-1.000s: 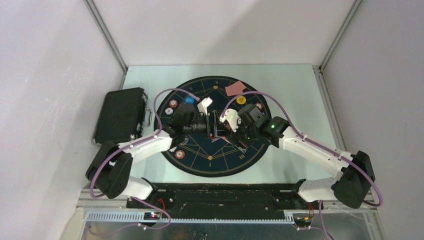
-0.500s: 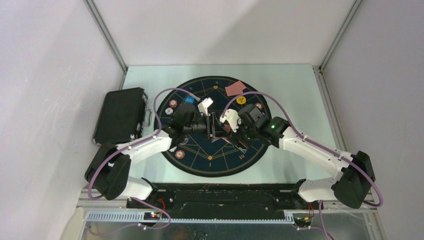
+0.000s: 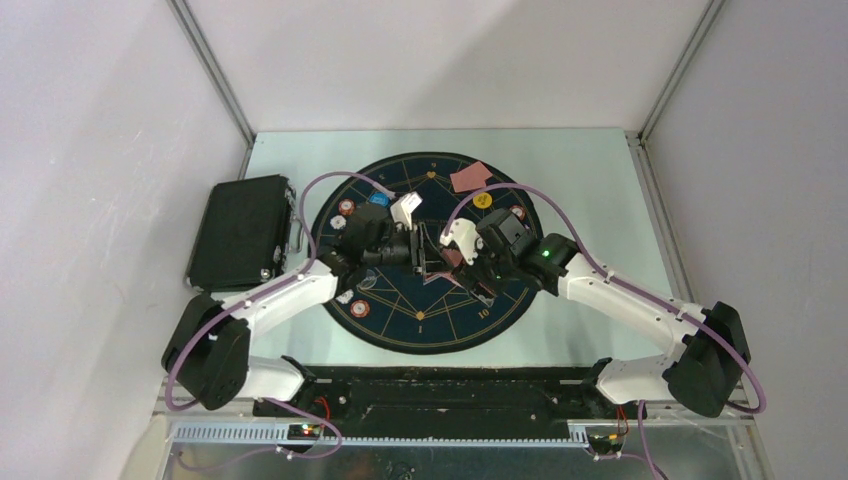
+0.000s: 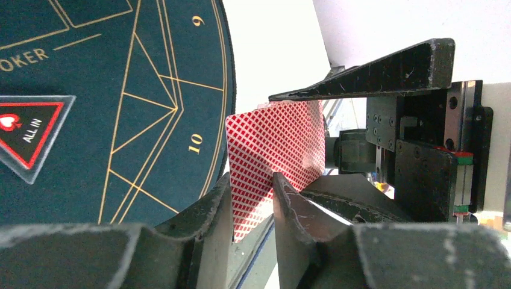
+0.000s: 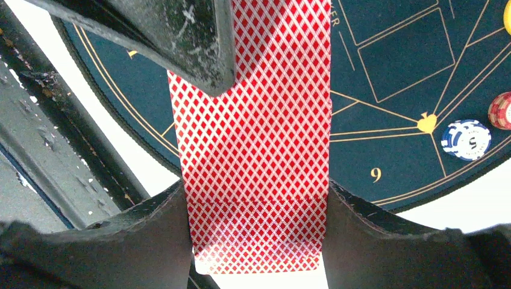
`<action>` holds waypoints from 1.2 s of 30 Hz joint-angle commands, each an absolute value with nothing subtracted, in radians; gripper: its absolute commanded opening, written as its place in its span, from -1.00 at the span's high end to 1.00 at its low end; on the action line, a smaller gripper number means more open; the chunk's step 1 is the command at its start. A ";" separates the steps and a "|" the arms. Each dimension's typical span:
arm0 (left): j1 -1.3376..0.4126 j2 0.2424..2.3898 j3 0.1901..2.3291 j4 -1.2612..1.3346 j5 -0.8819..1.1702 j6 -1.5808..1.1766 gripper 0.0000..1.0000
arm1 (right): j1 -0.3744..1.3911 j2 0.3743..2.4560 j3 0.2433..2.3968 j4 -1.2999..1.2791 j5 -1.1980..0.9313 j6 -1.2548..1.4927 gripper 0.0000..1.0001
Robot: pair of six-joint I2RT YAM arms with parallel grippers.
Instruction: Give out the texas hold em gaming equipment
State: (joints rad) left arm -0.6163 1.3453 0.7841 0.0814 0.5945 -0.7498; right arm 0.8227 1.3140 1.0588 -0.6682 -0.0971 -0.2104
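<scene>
Over the middle of the dark mat (image 3: 420,325) my two grippers meet. My right gripper (image 5: 256,205) is shut on red-patterned playing cards (image 5: 256,150), which span the whole gap between its fingers. My left gripper (image 4: 253,186) has its jaws narrowed around a corner of the cards (image 4: 271,144), with a small gap still showing beside them. One left finger (image 5: 181,42) lies over the cards. A red triangular token (image 4: 27,129) rests on the mat. Chips lie on the mat: blue (image 3: 378,199), yellow (image 3: 482,200), red-white (image 3: 346,207). A pink card (image 3: 470,177) lies at the mat's far edge.
A black case (image 3: 243,230) lies left of the mat, close to the left arm. A blue-white chip (image 5: 466,139) and a red chip (image 5: 501,111) sit near the mat's rim. Metal frame posts rise at the table's far corners.
The left gripper's jaws have narrowed from wide open to close around the card, and the left arm has shifted slightly. The right gripper has held still with the cards.
</scene>
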 commanded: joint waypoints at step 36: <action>-0.492 0.911 0.567 -0.034 0.498 -0.772 1.00 | 0.746 1.265 1.061 -0.559 0.211 -0.047 1.00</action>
State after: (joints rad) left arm -0.5110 0.9470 0.6079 -0.0608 0.5224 -0.7372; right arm 0.7666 1.3140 1.0588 -0.6308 0.1242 -0.0978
